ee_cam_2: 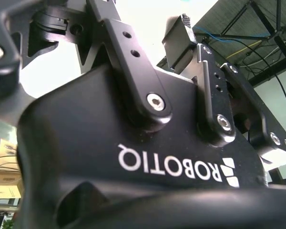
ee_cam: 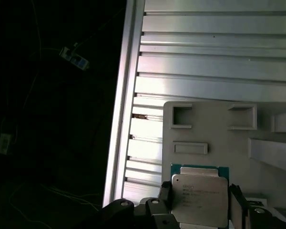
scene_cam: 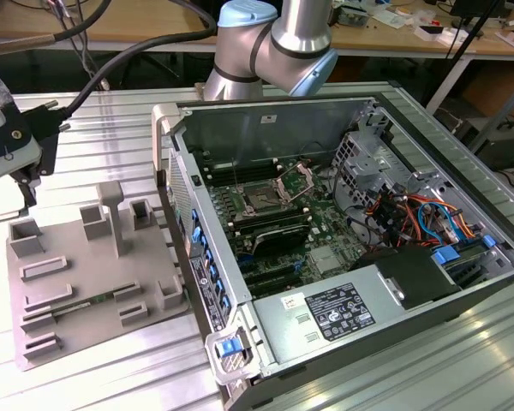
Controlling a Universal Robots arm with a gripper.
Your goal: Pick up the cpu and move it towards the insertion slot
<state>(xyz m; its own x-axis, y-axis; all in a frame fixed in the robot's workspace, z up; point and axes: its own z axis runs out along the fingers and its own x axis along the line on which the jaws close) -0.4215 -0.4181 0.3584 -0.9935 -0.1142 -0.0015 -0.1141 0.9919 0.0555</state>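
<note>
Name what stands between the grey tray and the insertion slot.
In the exterior view, the computer case's side wall stands between the grey tray and the insertion slot.

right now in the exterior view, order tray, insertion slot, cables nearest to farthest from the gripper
1. grey tray, beneath the gripper holding the cpu, exterior view's left
2. insertion slot, centre, inside the case
3. orange and blue cables, exterior view's right
</note>
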